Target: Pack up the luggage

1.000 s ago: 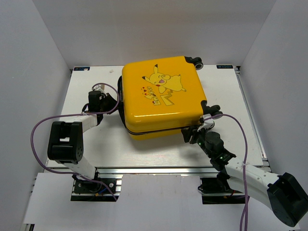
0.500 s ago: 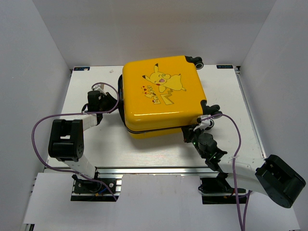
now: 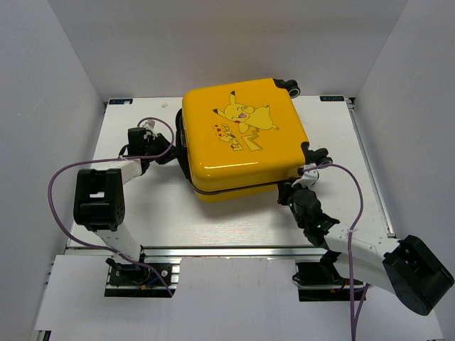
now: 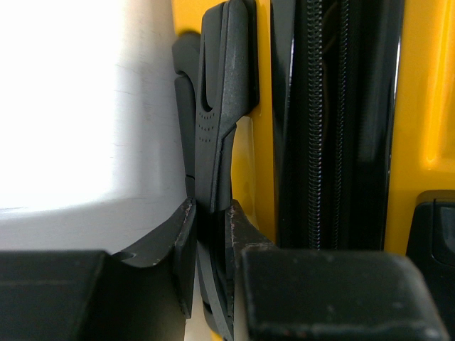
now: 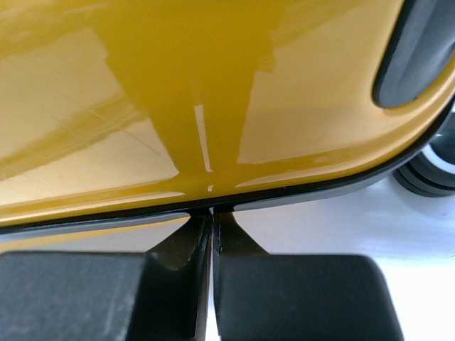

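The luggage [image 3: 242, 142], a yellow hard-shell suitcase with a Pikachu cartoon, lies closed and flat on the white table. My left gripper [image 3: 169, 150] is at its left side, shut on the black side handle [image 4: 220, 106], which runs between the pads [image 4: 186, 241]. The black zip [image 4: 316, 121] runs beside the handle. At the suitcase's near right corner my right gripper [image 3: 288, 190] is shut with nothing between the jaws. Its tips [image 5: 212, 213] touch the dark seam under the yellow shell [image 5: 178, 92].
Black wheels stick out at the suitcase's far right corner [image 3: 290, 88] and at its right side [image 3: 316, 158], close to my right gripper; one wheel [image 5: 426, 170] shows in the right wrist view. White walls enclose the table [image 3: 142, 206] on three sides. Purple cables loop beside both arms.
My right gripper went from open to shut and pushed in against the near right corner. The suitcase shifted slightly to the right and back. The left gripper kept its hold on the handle.
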Robot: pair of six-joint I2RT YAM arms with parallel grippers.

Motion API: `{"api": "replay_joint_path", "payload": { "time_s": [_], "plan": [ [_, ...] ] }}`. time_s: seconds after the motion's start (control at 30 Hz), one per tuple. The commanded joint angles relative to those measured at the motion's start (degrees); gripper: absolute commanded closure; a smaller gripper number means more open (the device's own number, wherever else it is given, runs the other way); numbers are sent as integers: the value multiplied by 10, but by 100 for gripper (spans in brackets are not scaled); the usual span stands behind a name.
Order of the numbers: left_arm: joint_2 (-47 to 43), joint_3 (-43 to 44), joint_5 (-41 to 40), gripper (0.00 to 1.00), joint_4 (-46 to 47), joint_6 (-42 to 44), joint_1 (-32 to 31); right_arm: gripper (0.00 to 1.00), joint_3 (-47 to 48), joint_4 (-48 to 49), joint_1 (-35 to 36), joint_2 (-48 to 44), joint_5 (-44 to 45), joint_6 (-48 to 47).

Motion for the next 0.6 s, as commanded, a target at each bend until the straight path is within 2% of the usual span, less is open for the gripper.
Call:
{"api": "replay_joint_path", "payload": {
  "time_s": [0.0, 0.03, 0.07, 0.2, 0.27, 0.3, 0.33, 0.4, 0.43, 0.5, 0.57],
  "plan": [
    [38, 15, -105, 100, -46, 24, 57, 100, 25, 11, -75, 11, 188, -38],
    [40, 14, -104, 100, -43, 23, 57, 100, 29, 4, -93, 13, 173, -28],
    [41, 12, -103, 100, -39, 22, 63, 100, 26, 49, -110, 21, 168, -41],
    [56, 22, -85, 100, -39, 26, 75, 100, 53, 27, -160, 45, 135, -18],
    [67, 29, -73, 100, -36, 28, 75, 100, 63, 34, -172, 43, 56, -62],
    [69, 36, -64, 100, -32, 32, 75, 100, 67, 54, -171, 38, -12, -122],
    [73, 40, -59, 100, -32, 33, 75, 100, 73, 57, -170, 38, -18, -147],
    [83, 59, -61, 100, -39, 38, 75, 100, 93, 20, -169, 43, 7, -156],
    [85, 65, -61, 100, -43, 39, 75, 100, 100, 5, -173, 47, 82, -163],
    [92, 76, -61, 100, -52, 42, 75, 100, 106, -14, -182, 56, 163, -146],
    [94, 83, -75, 100, -60, 46, 75, 100, 125, -64, -206, 64, 193, -117]
  ]
}}
